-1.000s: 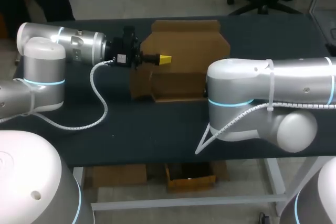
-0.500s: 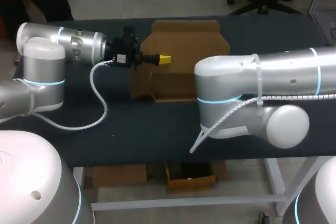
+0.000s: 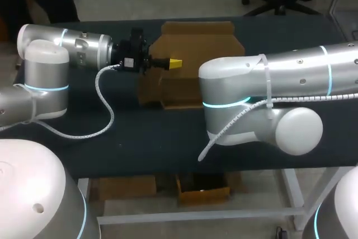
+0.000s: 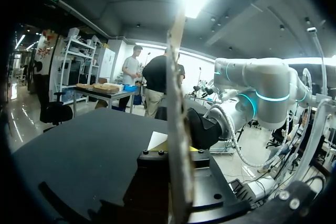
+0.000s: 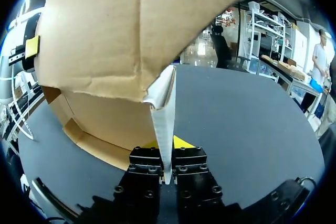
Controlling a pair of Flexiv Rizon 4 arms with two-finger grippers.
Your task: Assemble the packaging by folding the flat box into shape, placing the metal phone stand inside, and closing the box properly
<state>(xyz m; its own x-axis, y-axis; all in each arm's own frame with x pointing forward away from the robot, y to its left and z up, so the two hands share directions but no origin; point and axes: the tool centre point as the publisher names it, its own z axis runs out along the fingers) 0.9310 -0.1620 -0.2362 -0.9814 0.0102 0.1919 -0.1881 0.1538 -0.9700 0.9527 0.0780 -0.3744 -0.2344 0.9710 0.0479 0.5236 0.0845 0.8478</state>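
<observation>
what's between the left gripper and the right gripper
The cardboard box: in the right wrist view its panels span from the right gripper, pinching one edge, to the left gripper at the far side.

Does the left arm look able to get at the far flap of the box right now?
Probably not without letting go: the left gripper is shut on the cardboard box. The far flap lies near, nothing between.
</observation>
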